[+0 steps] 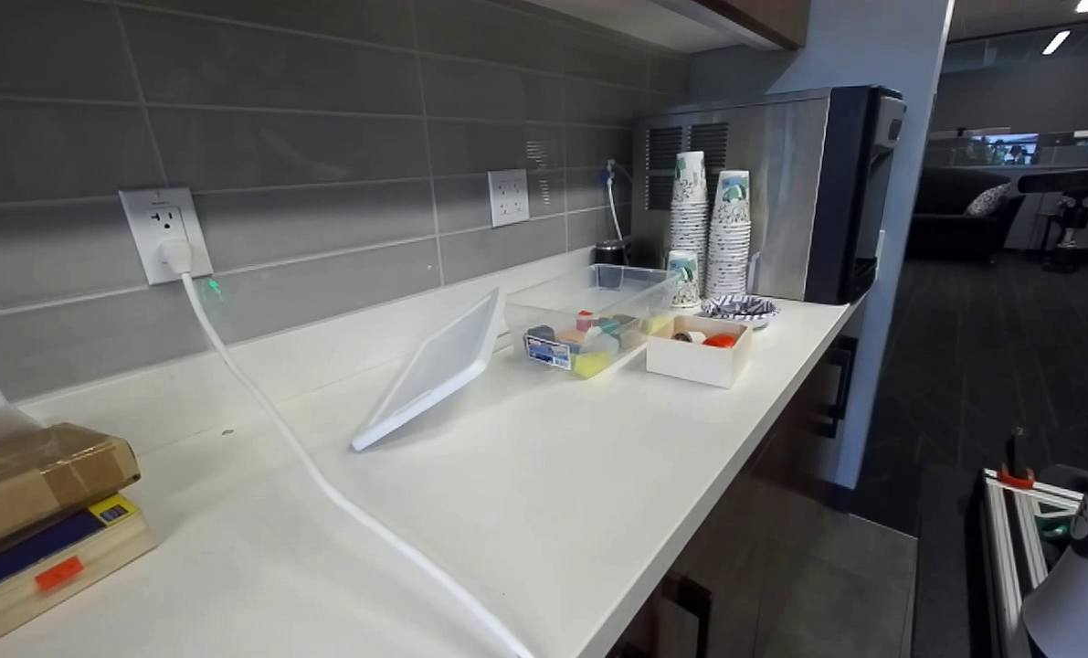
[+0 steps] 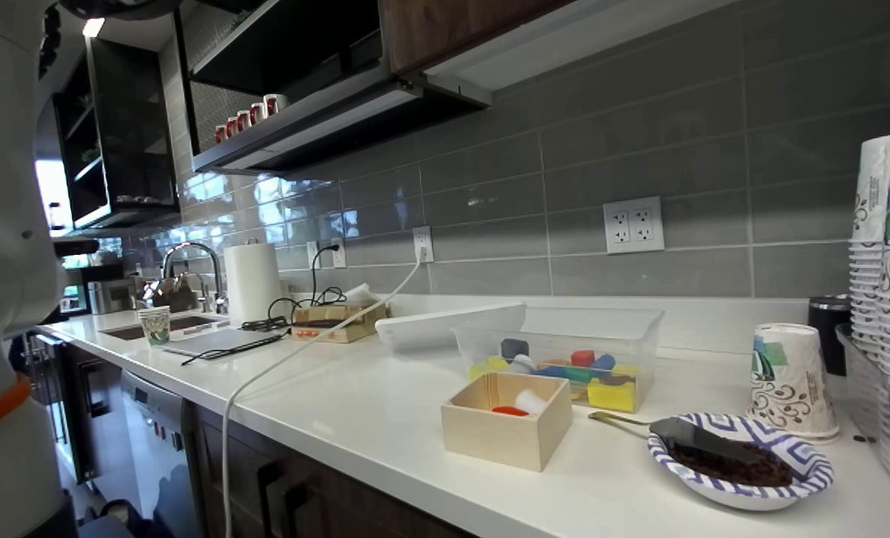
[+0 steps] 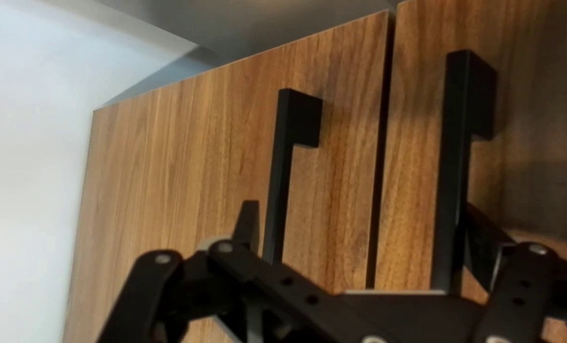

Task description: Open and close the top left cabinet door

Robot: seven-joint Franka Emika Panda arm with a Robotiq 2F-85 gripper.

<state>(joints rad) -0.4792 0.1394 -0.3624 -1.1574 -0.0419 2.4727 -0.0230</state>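
Observation:
In the wrist view two wooden cabinet doors stand side by side with a narrow dark gap between them. The left door [image 3: 193,157] has a black bar handle [image 3: 278,181] near its right edge. The right door [image 3: 412,143] has a black handle [image 3: 452,166] near its left edge. Both doors look shut. My gripper [image 3: 362,216] is spread wide with nothing clamped. One finger is just left of the left handle, the other just right of the right handle; I cannot tell whether either touches. The lower ends of the handles are hidden behind the gripper.
The white counter [image 2: 385,418] holds a clear bin [image 2: 557,336], a small wooden box [image 2: 504,426], a bowl [image 2: 736,478] and stacked cups [image 1: 731,238]. A white cable [image 1: 324,484] hangs across it. An upper cabinet [image 2: 459,30] and a shelf [image 2: 303,112] overhang. The arm [image 2: 11,224] stands in front.

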